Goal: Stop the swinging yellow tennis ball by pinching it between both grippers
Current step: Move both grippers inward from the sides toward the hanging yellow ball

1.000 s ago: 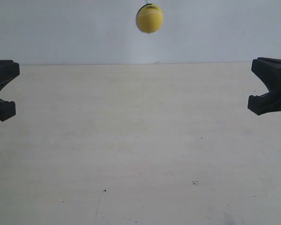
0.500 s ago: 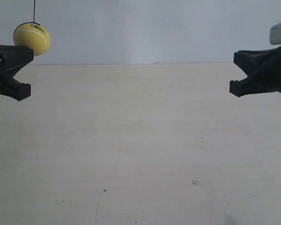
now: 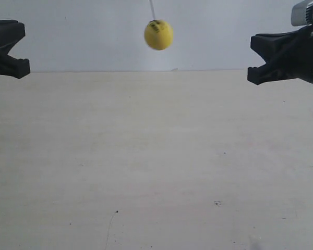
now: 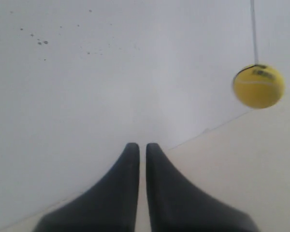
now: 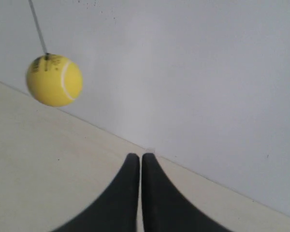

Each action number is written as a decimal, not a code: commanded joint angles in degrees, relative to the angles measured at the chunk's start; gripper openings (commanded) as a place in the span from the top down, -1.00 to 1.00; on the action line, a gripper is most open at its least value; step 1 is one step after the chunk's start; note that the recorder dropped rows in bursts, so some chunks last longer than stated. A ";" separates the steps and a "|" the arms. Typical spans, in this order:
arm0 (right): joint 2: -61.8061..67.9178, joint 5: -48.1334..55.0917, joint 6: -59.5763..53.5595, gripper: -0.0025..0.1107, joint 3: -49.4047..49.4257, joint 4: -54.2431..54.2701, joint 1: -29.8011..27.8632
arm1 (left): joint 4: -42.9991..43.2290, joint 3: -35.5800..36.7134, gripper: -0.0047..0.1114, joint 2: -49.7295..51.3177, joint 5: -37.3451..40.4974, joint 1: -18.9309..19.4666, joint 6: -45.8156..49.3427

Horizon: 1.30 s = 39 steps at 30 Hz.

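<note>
The yellow tennis ball (image 3: 158, 34) hangs in mid-air on its thin string (image 3: 152, 9), blurred by motion, in front of the pale wall. It is free, roughly midway between the two black grippers. The gripper at the exterior view's left (image 3: 26, 48) and the one at the exterior view's right (image 3: 250, 58) are about level with the ball, each well apart from it. In the left wrist view the ball (image 4: 258, 86) floats off to one side of my left gripper (image 4: 138, 146), whose fingers are shut on nothing. My right gripper (image 5: 137, 156) is also shut and empty, with the ball (image 5: 54, 80) away to its side.
A pale wooden table (image 3: 156, 156) with a few small dark specks lies below both arms. A plain white wall (image 3: 224, 21) stands behind it. A grey-white block (image 3: 308, 13) sits on top of the arm at the exterior view's right.
The ball has swung from beside the arm at the exterior view's left back toward the middle. Both grippers have risen, and the one at the view's right has edged inward.
</note>
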 commanded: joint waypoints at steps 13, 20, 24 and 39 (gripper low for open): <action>7.47 -3.11 5.22 0.96 -8.05 -10.10 0.07 | 5.23 -1.24 0.84 12.48 -14.45 -0.05 1.37; 10.70 -3.57 13.67 0.96 -13.67 -25.16 0.07 | 22.88 -8.77 0.84 15.34 -9.65 -0.05 -11.75; 13.27 -5.19 14.70 0.96 -15.39 -27.53 0.07 | 24.25 -10.09 0.84 15.34 -7.40 -0.05 -11.90; 17.45 -12.30 16.72 0.96 -16.96 -32.89 1.97 | 36.19 -10.31 0.84 15.83 -12.16 -0.05 -17.50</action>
